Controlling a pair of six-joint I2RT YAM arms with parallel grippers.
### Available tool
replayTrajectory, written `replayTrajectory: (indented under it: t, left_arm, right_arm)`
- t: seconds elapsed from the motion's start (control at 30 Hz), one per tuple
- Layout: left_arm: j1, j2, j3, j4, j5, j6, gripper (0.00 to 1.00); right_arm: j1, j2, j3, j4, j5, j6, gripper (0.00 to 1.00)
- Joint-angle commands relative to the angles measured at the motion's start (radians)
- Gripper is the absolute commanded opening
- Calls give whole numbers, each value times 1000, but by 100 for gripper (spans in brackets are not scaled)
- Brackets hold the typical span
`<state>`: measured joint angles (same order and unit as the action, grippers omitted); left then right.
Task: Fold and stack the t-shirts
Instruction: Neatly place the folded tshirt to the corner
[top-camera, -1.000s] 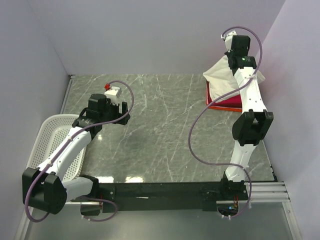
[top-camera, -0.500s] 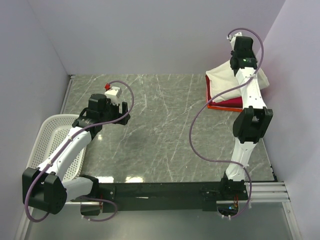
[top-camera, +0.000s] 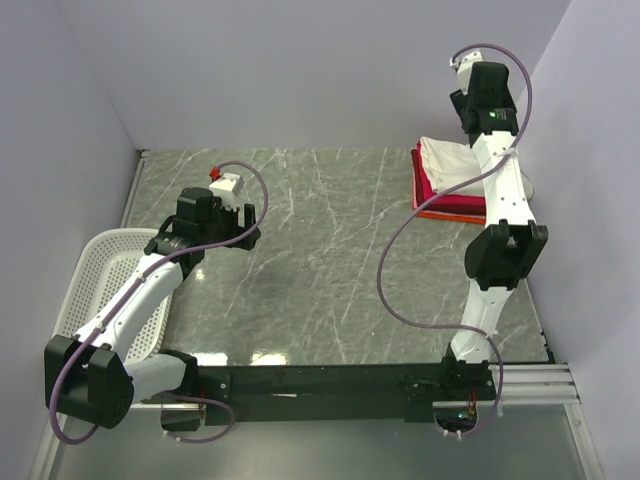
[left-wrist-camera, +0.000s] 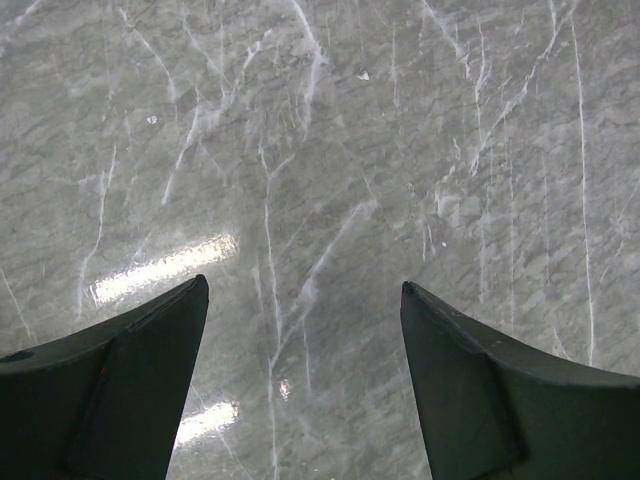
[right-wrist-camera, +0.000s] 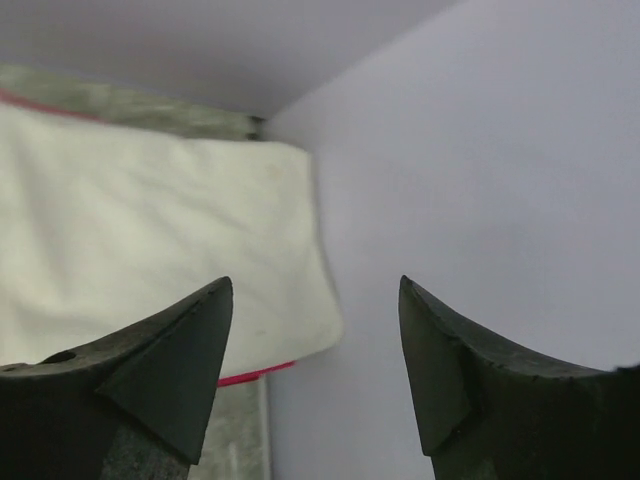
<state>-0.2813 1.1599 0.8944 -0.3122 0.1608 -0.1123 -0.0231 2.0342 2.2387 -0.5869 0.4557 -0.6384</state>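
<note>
The t-shirts lie stacked at the table's back right corner. The cream-white shirt (top-camera: 450, 163) is folded flat on top, the crimson-pink one (top-camera: 443, 199) is under it, and an orange-red edge (top-camera: 447, 215) shows at the bottom. My right gripper (top-camera: 478, 100) hangs above the stack's far right side, near the wall. In the right wrist view it (right-wrist-camera: 315, 300) stands open and empty, with the cream shirt (right-wrist-camera: 150, 250) and a red edge (right-wrist-camera: 255, 375) below. My left gripper (top-camera: 240, 228) hovers over the left of the table, open (left-wrist-camera: 303, 300) above bare marble.
A white perforated basket (top-camera: 95, 280) sits at the table's left edge beside the left arm. The side wall (right-wrist-camera: 480, 180) stands close to the right of the right gripper and the stack. Grey marble table (top-camera: 330, 250) stretches between the arms.
The right gripper opened and let go of the cream-white shirt, which dropped from a lifted bunch to lie flat on the stack. The right gripper rose slightly. The left arm stayed still.
</note>
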Motion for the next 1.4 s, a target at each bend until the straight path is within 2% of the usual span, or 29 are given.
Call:
replayTrajectory:
  t: [0.0,0.1,0.17,0.2,0.3,0.43,0.6,0.7,0.87,1.07,1.13,1.27,1.3,1.37]
  left_arm:
    - [-4,-40,14,33,19,8,83]
    - [-4,-49,9,41,16,7,84]
    - [-4,-45,11,38,19,8,84]
    - [-4,-45,11,36,19,11,84]
    - [-4,-45,11,36,17,10,84]
    - [-4,-45,8,41,22,10,84]
    - [-4,-28,12,38,28,10,83]
    - [-4,-28,11,36,20,13,83]
    - [-4,-26,11,38,22,13,83]
    - [-4,-32,11,38,22,13,83]
    - [-4,-37,9,39,19,10,83]
    - [-4,-63,5,51,8,-1,84]
    - [-4,-71,2,58,9,-6,84]
    - [-2,-95,-3,76,2,-29,85]
  right_arm:
    - [20,-139,-37,-197,-364,100,74]
    - [18,-218,-206,-134,-404,174,75]
    - [18,-207,-273,-84,-327,184,72]
    - [18,-197,-287,-68,-286,181,62]
    - [18,-155,-352,-1,-115,151,47]
    - [18,-134,-454,90,-16,74,34]
    - [75,-95,-551,213,87,5,34]
    - [92,-45,-557,190,78,-15,33]
    - [134,-57,-668,197,55,-69,33]
    - [135,-100,-645,174,46,-61,34]
    - [140,-150,-605,122,14,-26,34]
    - [141,-277,-561,24,-164,68,36]
    - [140,-310,-567,16,-254,107,37]
    - [140,-425,-620,18,-319,146,41]
